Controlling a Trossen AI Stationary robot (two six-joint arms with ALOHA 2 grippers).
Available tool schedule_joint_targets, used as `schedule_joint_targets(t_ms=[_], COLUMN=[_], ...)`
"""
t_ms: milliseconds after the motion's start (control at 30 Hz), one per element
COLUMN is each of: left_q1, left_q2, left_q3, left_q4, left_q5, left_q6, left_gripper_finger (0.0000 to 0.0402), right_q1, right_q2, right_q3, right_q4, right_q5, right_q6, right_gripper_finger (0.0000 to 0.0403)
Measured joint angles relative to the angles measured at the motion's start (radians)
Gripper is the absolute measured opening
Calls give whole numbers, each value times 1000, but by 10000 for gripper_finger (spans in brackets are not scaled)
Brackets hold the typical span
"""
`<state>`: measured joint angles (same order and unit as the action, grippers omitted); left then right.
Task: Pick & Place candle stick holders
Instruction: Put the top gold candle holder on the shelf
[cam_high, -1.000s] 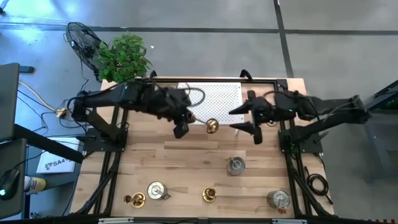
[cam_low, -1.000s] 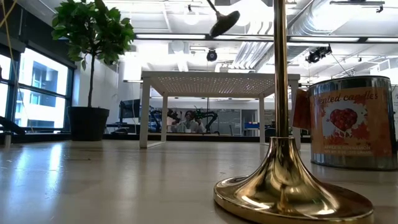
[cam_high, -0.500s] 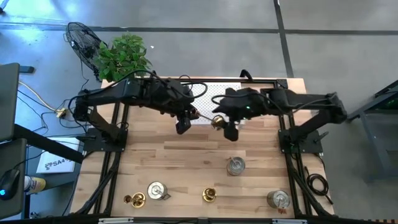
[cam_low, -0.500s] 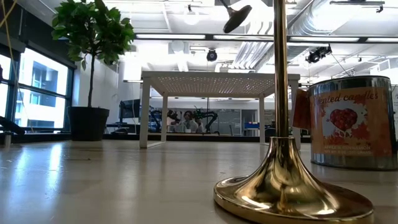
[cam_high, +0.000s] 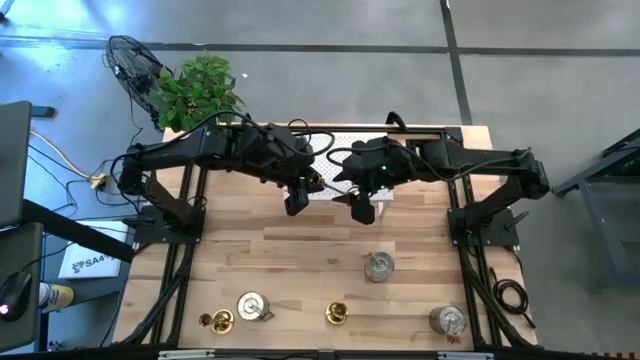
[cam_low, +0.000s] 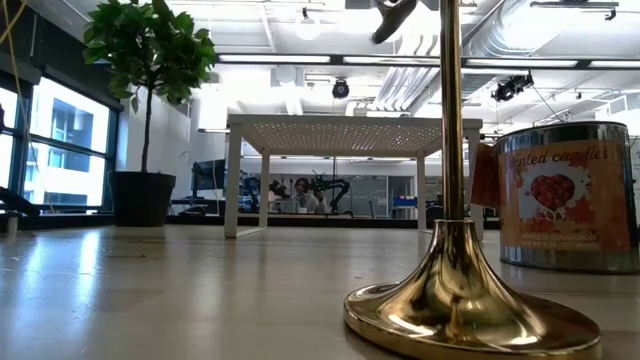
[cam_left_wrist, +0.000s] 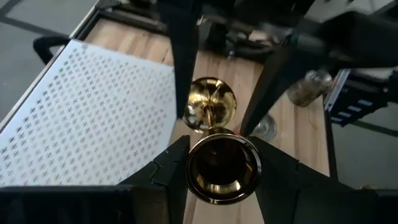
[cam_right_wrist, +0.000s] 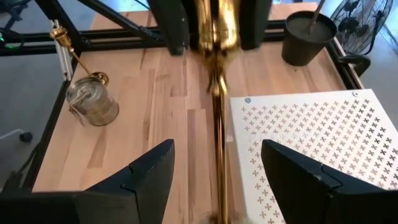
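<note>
Near the tabletop's far edge, the left gripper is holding a brass stick clamped at its cup end, tilted above the front edge of the white perforated stand. The right gripper, fingers spread, is straddling the stem, apparently mid-handover. Next, the right must close squarely on the stem before the left lets go. Two other holders and three metal tins are standing toward the near edge, leaving the middle boards open; the two arms are crowding each other closely.
</note>
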<state>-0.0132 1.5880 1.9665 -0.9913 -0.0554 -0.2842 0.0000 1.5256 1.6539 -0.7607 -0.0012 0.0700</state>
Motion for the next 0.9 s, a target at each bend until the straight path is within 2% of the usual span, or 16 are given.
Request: schedule_joint_targets(t_ms=[233,433,567,900], left_q1=[0,0,0,0], left_q2=[13,12,12,12], left_q3=[0,0,0,0], left_q4=[-5,-5,-5,-6], left_q5=[5,1,1,2], left_q6=[3,18,18,18], left_gripper_finger=[135,135,135,135], right_q1=[-1,-1,-1,0], right_q2=[1,1,1,1], right_q3=[0,0,0,0], right_q4=[-20,-53,-54,-53], right_q5=[1,1,1,0], right_q6=[0,0,0,-54], right_gripper_finger=[233,201,157,13])
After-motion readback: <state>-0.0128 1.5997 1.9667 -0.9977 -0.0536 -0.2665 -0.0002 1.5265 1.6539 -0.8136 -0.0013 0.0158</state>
